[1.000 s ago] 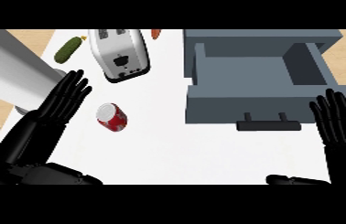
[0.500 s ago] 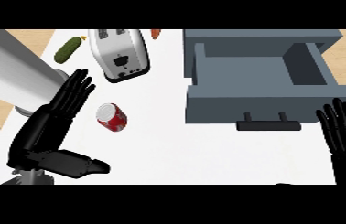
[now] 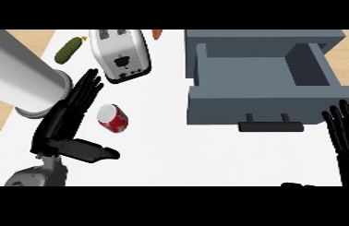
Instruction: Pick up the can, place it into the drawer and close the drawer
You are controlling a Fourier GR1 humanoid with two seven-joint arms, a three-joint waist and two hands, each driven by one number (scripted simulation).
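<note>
The can [image 3: 112,118], red with a pale end, stands upright on the white bench [image 3: 170,160], in its left half, between the toaster [image 3: 121,54] at the far edge and the near edge. The left hand [image 3: 58,130] is wide open just to the can's left: its fingers [image 3: 80,95] are straight and point toward the far edge, and its thumb [image 3: 92,152] sticks out sideways on the can's near side. The can thus sits in the angle between fingers and thumb. It is close beside them and appears to touch neither, and the hand holds nothing. The grey drawer [image 3: 262,103] stands pulled open at the bench's far right, well apart from the can, with its dark handle [image 3: 270,126] facing the near edge. The right hand [image 3: 338,130] rests open at the right edge, fingers up. A cucumber [image 3: 68,50] lies near the far left corner.
</note>
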